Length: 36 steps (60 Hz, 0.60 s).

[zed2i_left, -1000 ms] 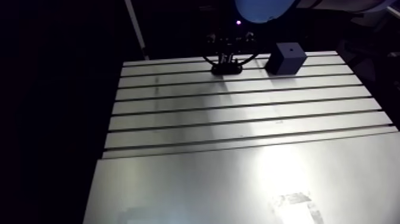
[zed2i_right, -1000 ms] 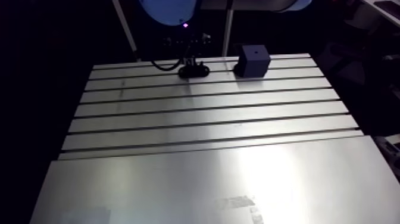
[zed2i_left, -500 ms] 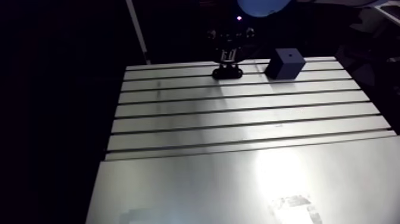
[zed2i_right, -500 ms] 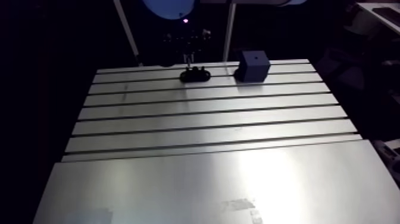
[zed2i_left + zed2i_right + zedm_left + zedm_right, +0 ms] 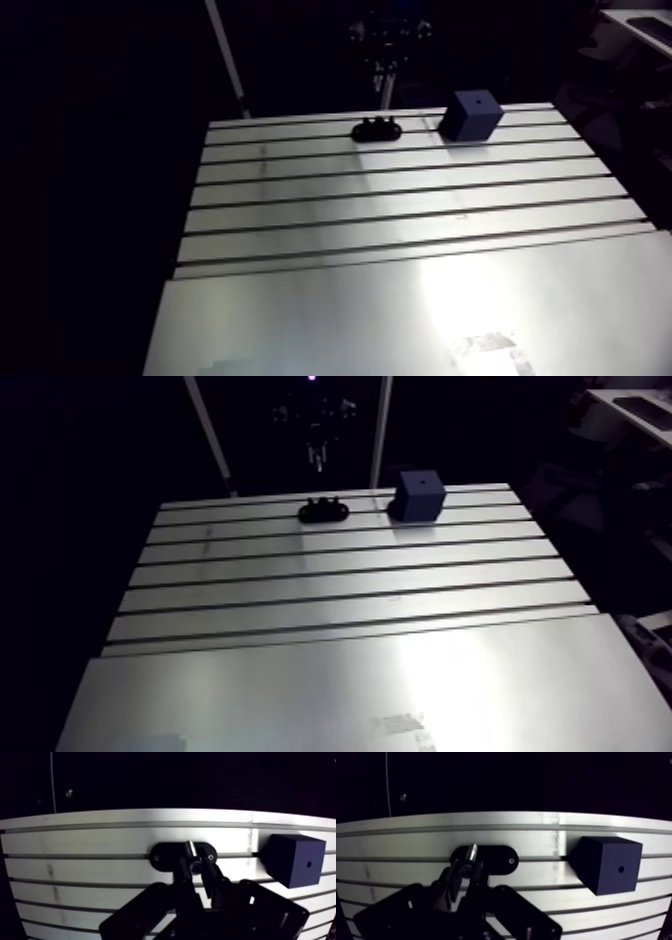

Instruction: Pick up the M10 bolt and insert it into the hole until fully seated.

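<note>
In the wrist view a short silver M10 bolt (image 5: pixel 192 856) stands pinched between the two dark fingers of my gripper (image 5: pixel 196 870), which is shut on it. Beneath the bolt lies a black oval holder (image 5: pixel 162 855) on the slotted table. A dark blue cube (image 5: pixel 294 867) with a small hole (image 5: pixel 308 864) in its top face sits off to one side of the gripper. In the arm view the gripper (image 5: pixel 387 72) hangs above the table's far edge, over the holder (image 5: pixel 376 129), and the cube (image 5: pixel 472 115) stands to the right of it.
The slotted aluminium table (image 5: pixel 400 220) stretches toward the camera, with a smooth plate (image 5: pixel 420 310) in front. A thin slanted pole (image 5: pixel 224 55) rises behind the far left corner. Darkness surrounds the table's edges.
The gripper has risen from the black holder, where it stood earlier, and now hangs above it holding the bolt. The arm view has shifted slightly with the arm.
</note>
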Motion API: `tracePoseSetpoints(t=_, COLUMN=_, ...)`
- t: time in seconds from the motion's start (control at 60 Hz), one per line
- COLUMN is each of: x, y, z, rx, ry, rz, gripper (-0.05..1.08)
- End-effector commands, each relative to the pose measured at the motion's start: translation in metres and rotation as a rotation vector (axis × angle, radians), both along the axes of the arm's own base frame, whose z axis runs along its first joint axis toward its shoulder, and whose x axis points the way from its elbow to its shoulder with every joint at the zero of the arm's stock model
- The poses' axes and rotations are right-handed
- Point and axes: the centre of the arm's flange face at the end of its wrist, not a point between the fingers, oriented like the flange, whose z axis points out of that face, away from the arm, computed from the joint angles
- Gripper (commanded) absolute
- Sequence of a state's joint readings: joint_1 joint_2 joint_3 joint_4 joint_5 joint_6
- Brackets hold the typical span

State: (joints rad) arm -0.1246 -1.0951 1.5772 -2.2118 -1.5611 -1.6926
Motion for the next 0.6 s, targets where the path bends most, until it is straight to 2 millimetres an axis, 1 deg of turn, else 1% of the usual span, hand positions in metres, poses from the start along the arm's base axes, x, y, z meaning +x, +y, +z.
tracePoseSetpoints(t=0.017, x=-0.013, y=0.027, z=0.041, rx=-0.007, ry=-0.068, rz=-0.051, gripper=1.08)
tracePoseSetpoints(t=0.033, x=-0.015, y=0.031, z=0.047, rx=-0.009, ry=-0.081, rz=-0.056, gripper=1.08)
tracePoseSetpoints(t=0.05, x=-0.015, y=0.031, z=0.047, rx=-0.009, ry=-0.081, rz=-0.056, gripper=1.08)
tracePoseSetpoints(t=0.067, x=-0.016, y=0.035, z=0.053, rx=-0.009, ry=-0.088, rz=-0.062, gripper=1.08)
tracePoseSetpoints(t=0.083, x=-0.016, y=0.035, z=0.053, rx=-0.009, ry=-0.088, rz=-0.062, gripper=1.08)
tracePoseSetpoints(t=0.1, x=-0.017, y=0.041, z=0.057, rx=-0.009, ry=-0.097, rz=-0.071, gripper=1.08)
tracePoseSetpoints(t=0.117, x=-0.017, y=0.041, z=0.057, rx=-0.009, ry=-0.097, rz=-0.071, gripper=1.08)
tracePoseSetpoints(t=0.133, x=-0.019, y=0.049, z=0.063, rx=-0.012, ry=-0.104, rz=-0.081, gripper=1.08)
tracePoseSetpoints(t=0.15, x=-0.019, y=0.049, z=0.063, rx=-0.012, ry=-0.104, rz=-0.081, gripper=1.08)
tracePoseSetpoints(t=0.183, x=-0.020, y=0.067, z=0.070, rx=-0.016, ry=-0.128, rz=-0.107, gripper=1.08)
tracePoseSetpoints(t=0.2, x=-0.020, y=0.067, z=0.070, rx=-0.016, ry=-0.128, rz=-0.107, gripper=1.08)
tracePoseSetpoints(t=0.217, x=-0.020, y=0.075, z=0.074, rx=-0.018, ry=-0.137, rz=-0.119, gripper=1.08)
tracePoseSetpoints(t=0.233, x=-0.020, y=0.075, z=0.074, rx=-0.018, ry=-0.137, rz=-0.119, gripper=1.08)
tracePoseSetpoints(t=0.25, x=-0.021, y=0.084, z=0.078, rx=-0.022, ry=-0.145, rz=-0.131, gripper=1.08)
tracePoseSetpoints(t=0.267, x=-0.021, y=0.084, z=0.078, rx=-0.022, ry=-0.145, rz=-0.131, gripper=1.08)
tracePoseSetpoints(t=0.283, x=-0.021, y=0.092, z=0.082, rx=-0.026, ry=-0.149, rz=-0.143, gripper=1.08)
tracePoseSetpoints(t=0.3, x=-0.021, y=0.092, z=0.082, rx=-0.026, ry=-0.149, rz=-0.143, gripper=1.08)
tracePoseSetpoints(t=0.317, x=-0.021, y=0.099, z=0.085, rx=-0.030, ry=-0.156, rz=-0.153, gripper=1.08)
tracePoseSetpoints(t=0.333, x=-0.021, y=0.099, z=0.085, rx=-0.030, ry=-0.156, rz=-0.153, gripper=1.08)
tracePoseSetpoints(t=0.367, x=-0.022, y=0.112, z=0.094, rx=-0.034, ry=-0.165, rz=-0.171, gripper=1.08)
tracePoseSetpoints(t=0.4, x=-0.022, y=0.112, z=0.094, rx=-0.034, ry=-0.165, rz=-0.171, gripper=1.08)
tracePoseSetpoints(t=0.417, x=-0.022, y=0.118, z=0.098, rx=-0.036, ry=-0.175, rz=-0.179, gripper=1.08)
tracePoseSetpoints(t=0.433, x=-0.022, y=0.118, z=0.098, rx=-0.036, ry=-0.175, rz=-0.179, gripper=1.08)
tracePoseSetpoints(t=0.45, x=-0.021, y=0.127, z=0.102, rx=-0.039, ry=-0.182, rz=-0.192, gripper=1.08)
tracePoseSetpoints(t=0.467, x=-0.021, y=0.127, z=0.102, rx=-0.039, ry=-0.182, rz=-0.192, gripper=1.08)
tracePoseSetpoints(t=0.5, x=-0.020, y=0.141, z=0.108, rx=-0.042, ry=-0.193, rz=-0.212, gripper=1.08)
tracePoseSetpoints(t=0.517, x=-0.020, y=0.141, z=0.108, rx=-0.042, ry=-0.193, rz=-0.212, gripper=1.08)
tracePoseSetpoints(t=0.533, x=-0.020, y=0.146, z=0.109, rx=-0.044, ry=-0.200, rz=-0.219, gripper=1.08)
tracePoseSetpoints(t=0.6, x=-0.021, y=0.154, z=0.110, rx=-0.046, ry=-0.217, rz=-0.227, gripper=1.08)
